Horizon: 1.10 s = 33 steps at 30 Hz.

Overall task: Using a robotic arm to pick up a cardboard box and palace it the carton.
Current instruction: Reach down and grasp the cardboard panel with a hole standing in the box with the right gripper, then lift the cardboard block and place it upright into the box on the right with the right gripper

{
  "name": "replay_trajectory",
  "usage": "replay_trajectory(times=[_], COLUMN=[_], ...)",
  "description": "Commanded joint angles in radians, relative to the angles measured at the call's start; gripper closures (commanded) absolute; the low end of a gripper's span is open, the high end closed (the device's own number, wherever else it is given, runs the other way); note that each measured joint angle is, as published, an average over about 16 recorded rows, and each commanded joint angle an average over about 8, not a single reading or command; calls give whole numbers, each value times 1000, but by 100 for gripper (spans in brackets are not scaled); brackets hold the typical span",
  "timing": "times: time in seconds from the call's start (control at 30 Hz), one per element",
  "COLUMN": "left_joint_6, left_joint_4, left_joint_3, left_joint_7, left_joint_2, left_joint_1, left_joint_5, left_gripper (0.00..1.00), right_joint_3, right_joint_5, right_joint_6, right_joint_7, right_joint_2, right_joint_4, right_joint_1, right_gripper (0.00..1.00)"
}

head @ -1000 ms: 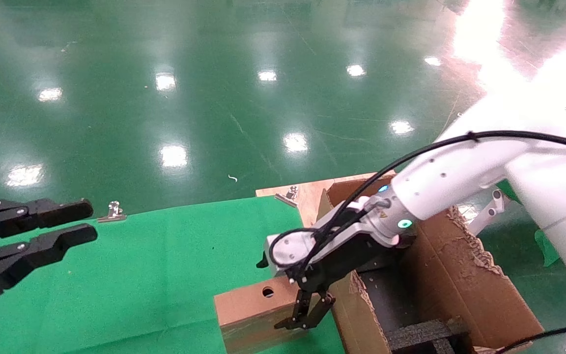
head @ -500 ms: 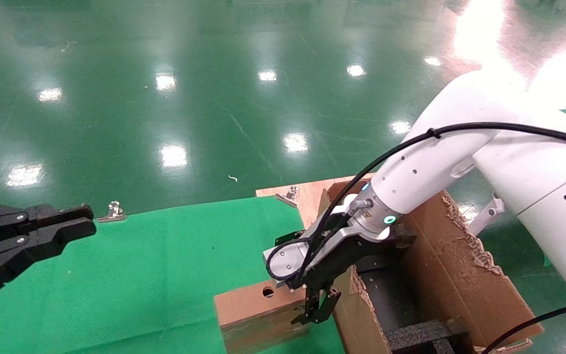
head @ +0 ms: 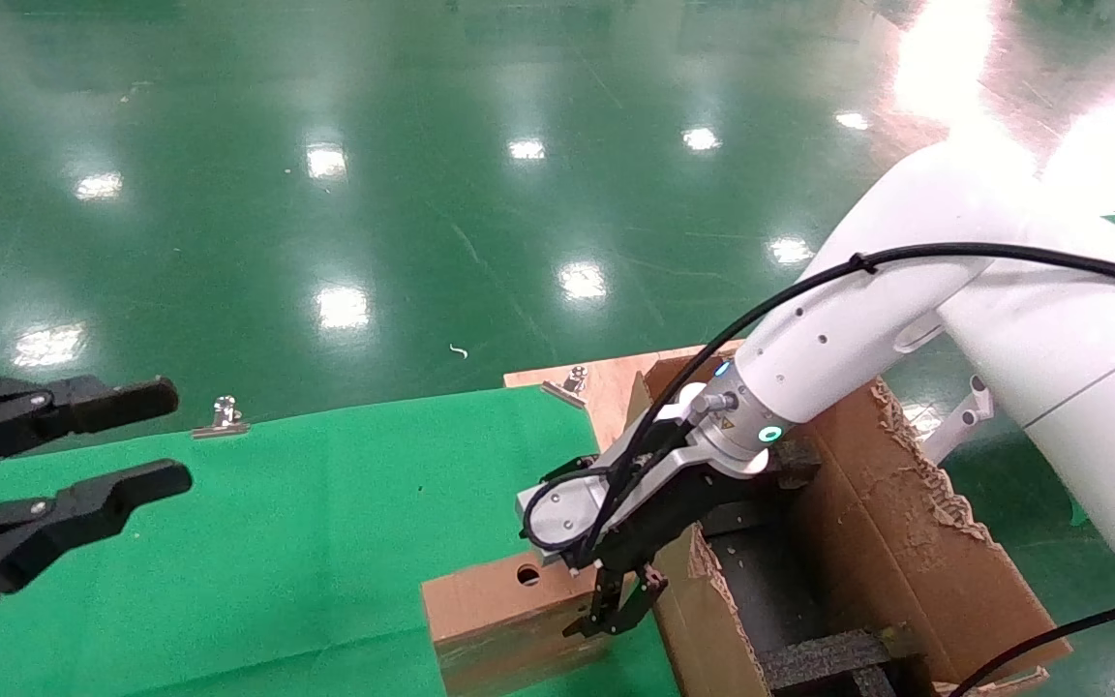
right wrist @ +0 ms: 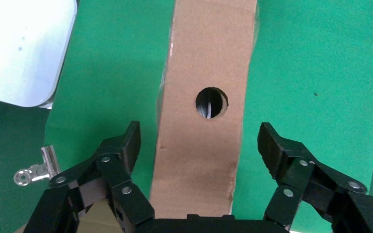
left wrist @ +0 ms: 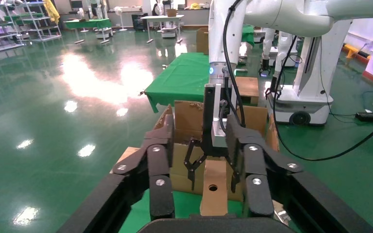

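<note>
- Brown cardboard box [head: 509, 620] lies on the green cloth [head: 306, 542], beside the carton [head: 887, 571].
- Right gripper [right wrist: 199, 145] straddles it, fingers spread, not touching; both wrist views show the gaps.
- Left gripper [head: 83, 455] hangs open, well apart.

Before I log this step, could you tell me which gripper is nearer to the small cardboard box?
Right. The right gripper is open directly over the cardboard box, fingers straddling it. The left gripper is open too, well off to the box's left above the green cloth.
</note>
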Motion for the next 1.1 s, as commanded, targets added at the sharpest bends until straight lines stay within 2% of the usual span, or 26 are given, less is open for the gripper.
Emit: replay_trajectory(times=[0.03,0.73,0.9,1.1], left_joint_6=[0,0,0,0], left_joint_4=[0,0,0,0], left_joint_3=[0,0,0,0], left_joint_7=[0,0,0,0], left_joint_2=[0,0,0,0], left_joint_1=[0,0,0,0], left_joint_5=[0,0,0,0], left_gripper=[0,0,0,0], right_joint_3=[2,18,44,64], right_joint_5=[1,30,65,91], right_joint_6=[0,8,4,-9], right_joint_7=[0,5,-4,-37], right_joint_2=[1,18,47,86], right_joint_4=[1,-12,-49,-120], right_joint_1=[-1,10,83,234], right_gripper=[100,100,100,100])
